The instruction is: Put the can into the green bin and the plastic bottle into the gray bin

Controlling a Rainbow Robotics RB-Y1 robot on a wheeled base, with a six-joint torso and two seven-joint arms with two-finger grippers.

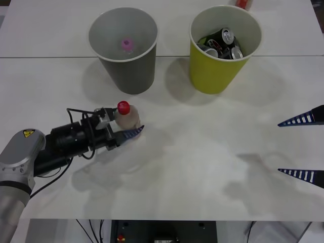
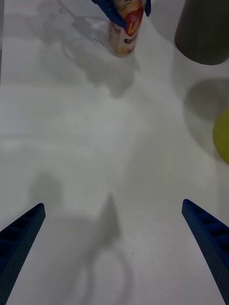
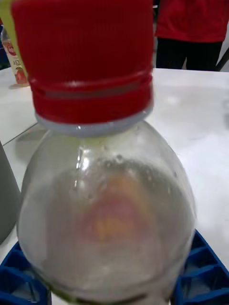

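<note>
Two blue ribbed fingers of the left gripper (image 1: 127,127) pinch the plastic bottle (image 1: 126,117) upright just in front of the gray bin (image 1: 123,48), probably so it rides cap-up to that rim. Its white-pink label cannot be read. Right gripper (image 1: 304,147) waits spread, well right of that bin, beyond the can-filled green bin (image 1: 224,50).

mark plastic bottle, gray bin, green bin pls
plastic bottle (image 1: 127,117): front view, clear body below the red cap.
gray bin (image 1: 126,75): front view, outer wall.
green bin (image 1: 215,73): front view, outer wall.
</note>
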